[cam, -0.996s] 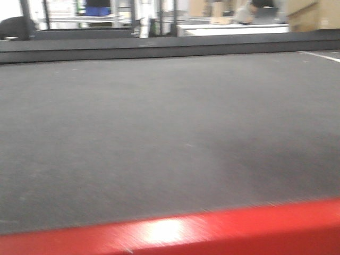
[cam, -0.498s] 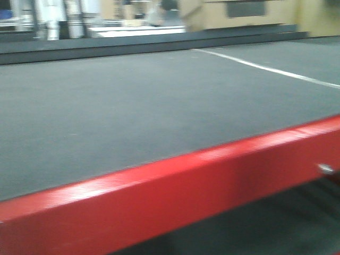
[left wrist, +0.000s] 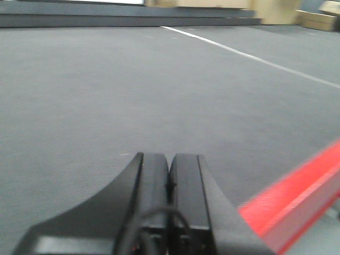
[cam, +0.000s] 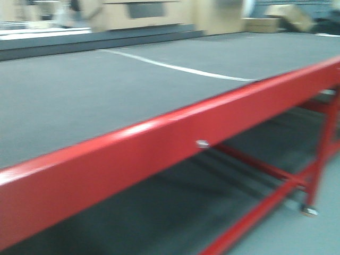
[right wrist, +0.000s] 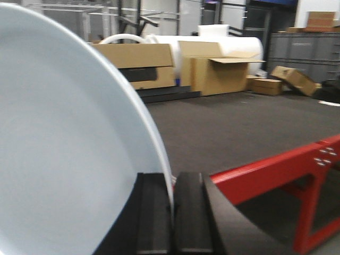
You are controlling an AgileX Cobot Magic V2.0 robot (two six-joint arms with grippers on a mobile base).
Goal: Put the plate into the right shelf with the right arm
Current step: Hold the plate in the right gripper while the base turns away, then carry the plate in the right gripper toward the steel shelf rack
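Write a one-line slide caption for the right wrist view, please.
Right gripper grips the white plate by its rim, near a red-framed table, cardboard boxes behind.

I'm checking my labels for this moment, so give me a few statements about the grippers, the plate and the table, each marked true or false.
1. The right gripper clamps the plate by its rim. True.
2. The left gripper holds a second plate. False: its fingers are shut together with nothing between them.
3. The table frame is blue. False: it is red.
4. The table top is dark grey with a white line across it. True.
5. The plate lies flat on the table top. False: it is held on edge in the right gripper.
6. There are cardboard boxes in the background of the right wrist view. True.
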